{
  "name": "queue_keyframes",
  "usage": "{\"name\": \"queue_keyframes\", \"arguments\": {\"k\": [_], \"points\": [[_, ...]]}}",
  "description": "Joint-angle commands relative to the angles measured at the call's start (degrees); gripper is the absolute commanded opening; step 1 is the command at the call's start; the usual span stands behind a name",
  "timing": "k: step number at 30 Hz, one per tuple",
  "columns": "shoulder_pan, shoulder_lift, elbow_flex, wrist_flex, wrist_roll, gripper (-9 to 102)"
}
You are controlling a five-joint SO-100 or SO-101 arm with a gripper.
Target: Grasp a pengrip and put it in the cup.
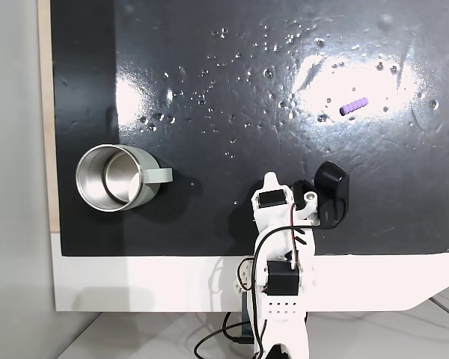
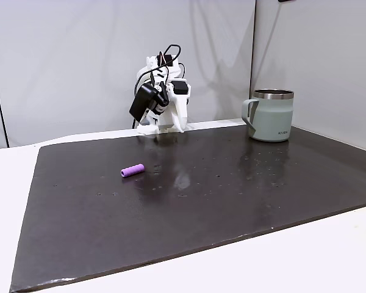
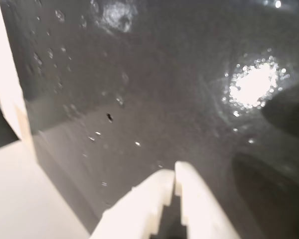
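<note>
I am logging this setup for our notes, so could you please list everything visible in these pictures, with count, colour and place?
pengrip: one, light purple, lying on the mat toward the upper right in the fixed view from above, apart from everything else.
cup: one, shiny steel inside with a pale grey-green wall, upright near the mat's left edge in that same view, handle tab toward the arm.
mat: one, black and glossy with small specks, covering most of the table.
table: one, white, showing around the mat's edges.
arm: one, white with black motors and cables, folded at the mat's near edge.
claw: one, white, tips together over bare mat in the wrist view, holding nothing.
</note>
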Motion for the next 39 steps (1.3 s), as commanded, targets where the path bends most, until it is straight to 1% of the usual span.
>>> {"name": "queue_keyframes", "arguments": {"k": [1,4,8,14,27,31,33,39], "points": [[1.41,-8.79,-9.14,-2.81,-4.75,0],[2.64,-23.12,-18.9,-2.9,-6.59,0],[7.03,-39.99,-31.29,-2.55,-7.82,0],[13.36,-57.39,-40.96,-4.83,-12.13,0],[19.6,-75.23,-51.42,-10.46,-19.34,4],[19.86,-78.57,-52.82,-11.69,-20.92,9],[19.86,-80.6,-54.32,-11.87,-21.18,12],[21.18,-87.19,-60.03,-11.87,-22.68,13]]}}
